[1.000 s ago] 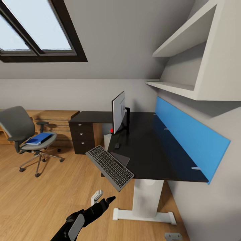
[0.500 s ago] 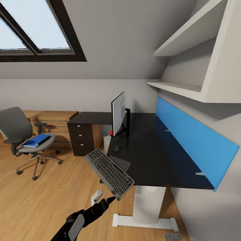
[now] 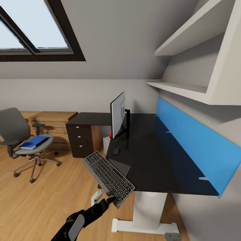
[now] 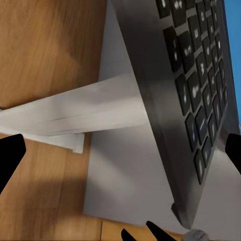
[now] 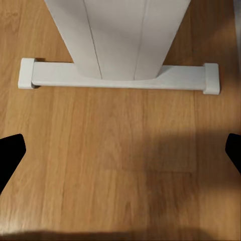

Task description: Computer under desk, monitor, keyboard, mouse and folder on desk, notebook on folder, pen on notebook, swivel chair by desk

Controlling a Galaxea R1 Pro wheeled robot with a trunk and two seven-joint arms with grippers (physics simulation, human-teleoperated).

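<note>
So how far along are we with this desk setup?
Done: monitor and mouse sit on the desk. In hand: keyboard overhangs the desk's front edge, tilted, with the left gripper at its near corner, fingers open. Left: folder lies on the swivel chair, which stands away from the desk.

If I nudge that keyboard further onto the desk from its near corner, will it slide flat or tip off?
The keyboard looks rigid and slim, so it would likely move as one piece without flexing. It sits tilted, with its near end overhanging the desk edge, so a push at that corner may pivot it or tip it off. The left gripper is by that corner.
</note>
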